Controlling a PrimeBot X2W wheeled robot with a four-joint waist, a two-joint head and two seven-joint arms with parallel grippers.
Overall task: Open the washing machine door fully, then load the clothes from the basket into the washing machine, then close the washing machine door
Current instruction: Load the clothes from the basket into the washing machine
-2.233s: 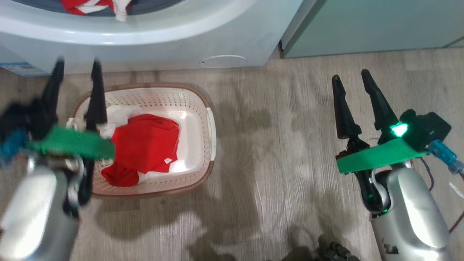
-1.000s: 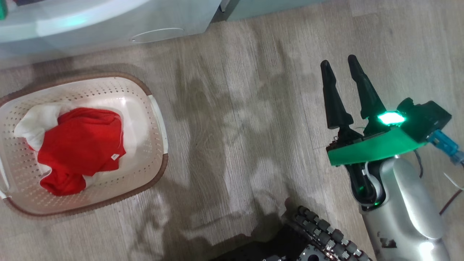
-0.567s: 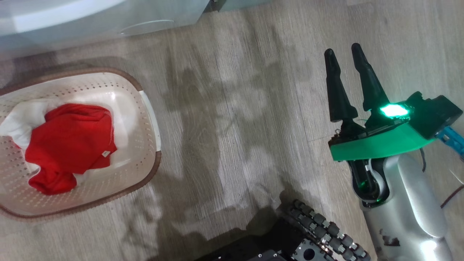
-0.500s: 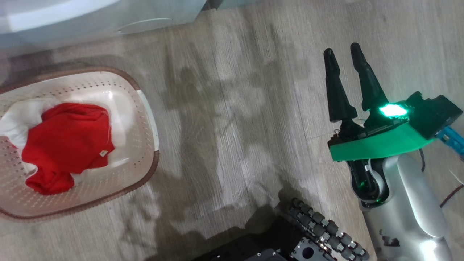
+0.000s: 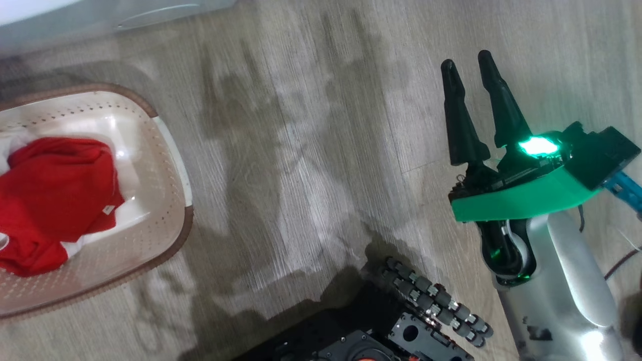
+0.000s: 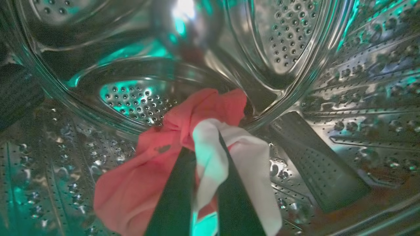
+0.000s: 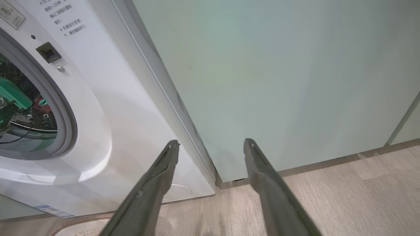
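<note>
My left end effector (image 6: 206,154) is clamped on a red-and-white garment (image 6: 210,108), low in the centre of the left wrist view and inside the perforated steel drum (image 6: 361,82). The cloth drapes over the fingertips toward the drum's back, so I judge that letting go drops it inside. Another red garment (image 5: 55,185) lies in the cream perforated basket (image 5: 175,165) at the head view's left edge. It is well apart from my right end effector (image 5: 465,58), whose fingers stand apart at the right. The left arm looks nearer.
</note>
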